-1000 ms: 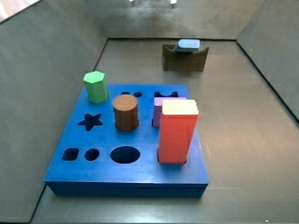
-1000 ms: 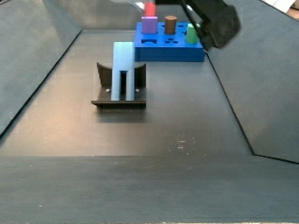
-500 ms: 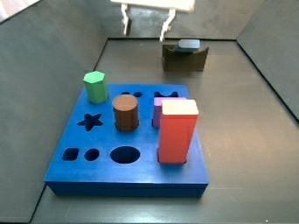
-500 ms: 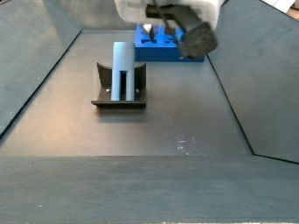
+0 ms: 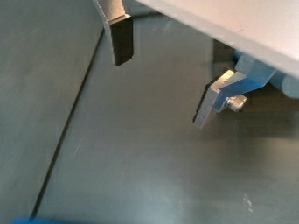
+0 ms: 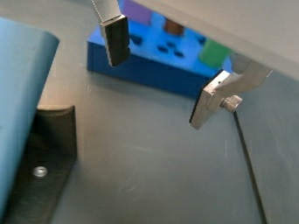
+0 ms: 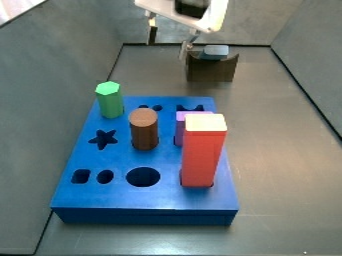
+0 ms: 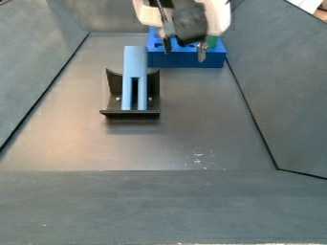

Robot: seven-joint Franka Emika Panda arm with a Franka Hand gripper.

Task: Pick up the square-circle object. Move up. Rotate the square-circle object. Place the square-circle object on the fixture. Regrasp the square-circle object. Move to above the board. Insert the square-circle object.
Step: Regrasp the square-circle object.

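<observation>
The square-circle object (image 8: 134,70), a slim pale steel-blue peg, rests in the notch of the dark fixture (image 8: 129,103). In a side view only its end (image 7: 214,49) shows atop the fixture (image 7: 211,67). My gripper (image 7: 175,40) hangs open and empty in the air, between the fixture and the board (image 7: 147,175). It is apart from the peg in both side views, gripper (image 8: 185,43) included. In a wrist view the gripper (image 6: 163,70) holds nothing; the peg (image 6: 21,74) and fixture (image 6: 49,162) lie off to one side, the board (image 6: 146,66) beyond. The gripper (image 5: 166,74) spans bare floor.
On the board stand a tall red block (image 7: 203,150), a brown cylinder (image 7: 144,130), a green hexagonal peg (image 7: 108,100) and a purple piece (image 7: 179,125). Star, circle and smaller holes are open near its front left. Dark sloping walls enclose the floor.
The gripper has come down into view and moved across toward the fixture. It stays open. The peg and fixture have not moved.
</observation>
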